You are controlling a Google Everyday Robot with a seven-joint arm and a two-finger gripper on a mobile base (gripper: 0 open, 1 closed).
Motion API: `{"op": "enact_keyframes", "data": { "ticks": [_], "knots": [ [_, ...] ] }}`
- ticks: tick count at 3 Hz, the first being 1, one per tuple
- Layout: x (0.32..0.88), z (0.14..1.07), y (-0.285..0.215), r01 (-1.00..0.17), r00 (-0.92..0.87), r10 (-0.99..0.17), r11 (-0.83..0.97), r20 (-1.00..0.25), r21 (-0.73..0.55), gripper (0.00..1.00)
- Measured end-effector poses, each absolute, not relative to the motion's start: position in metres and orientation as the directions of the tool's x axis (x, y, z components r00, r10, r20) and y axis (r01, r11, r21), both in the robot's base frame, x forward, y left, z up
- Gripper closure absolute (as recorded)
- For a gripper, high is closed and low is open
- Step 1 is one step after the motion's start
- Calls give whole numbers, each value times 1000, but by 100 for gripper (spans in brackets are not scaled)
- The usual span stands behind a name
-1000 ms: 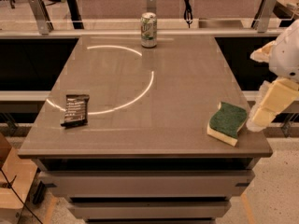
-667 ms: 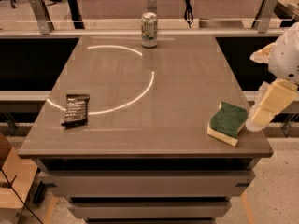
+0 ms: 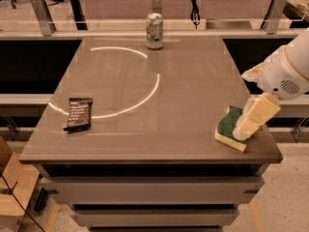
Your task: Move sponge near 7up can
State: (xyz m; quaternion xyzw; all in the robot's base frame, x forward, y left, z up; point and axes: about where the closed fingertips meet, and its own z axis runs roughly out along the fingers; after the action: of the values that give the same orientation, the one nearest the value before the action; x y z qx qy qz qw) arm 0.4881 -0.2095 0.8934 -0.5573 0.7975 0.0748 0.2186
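Gripper (image 3: 247, 125) has shifted inward onto the sponge (image 3: 225, 125) at the near-right corner of the desk (image 3: 145, 86), still open, not gripping yet; grasp step in hand, next likely calls for securing, lifting, carrying across to the far-edge 7up can (image 3: 154, 30).

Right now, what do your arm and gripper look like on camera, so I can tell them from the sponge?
The gripper, by the sponge at the near edge of the table, is pale yellow and blocky, much like the sponge's foam but without its dark green top. The arm behind it is a rounded white casing with a small round perforated grille. No cables show on the arm.
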Motion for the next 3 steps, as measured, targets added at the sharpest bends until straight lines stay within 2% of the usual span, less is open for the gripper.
{"op": "enact_keyframes", "data": {
  "ticks": [1, 2, 3],
  "knots": [
    [495, 864, -197, -923, -311, -821, 381, -479, -54, 0],
    [496, 837, -190, -922, -344, -819, 388, -460, -3, 0],
    [494, 822, -191, -915, -371, -823, 404, -430, 16, 18]
  ]
}}
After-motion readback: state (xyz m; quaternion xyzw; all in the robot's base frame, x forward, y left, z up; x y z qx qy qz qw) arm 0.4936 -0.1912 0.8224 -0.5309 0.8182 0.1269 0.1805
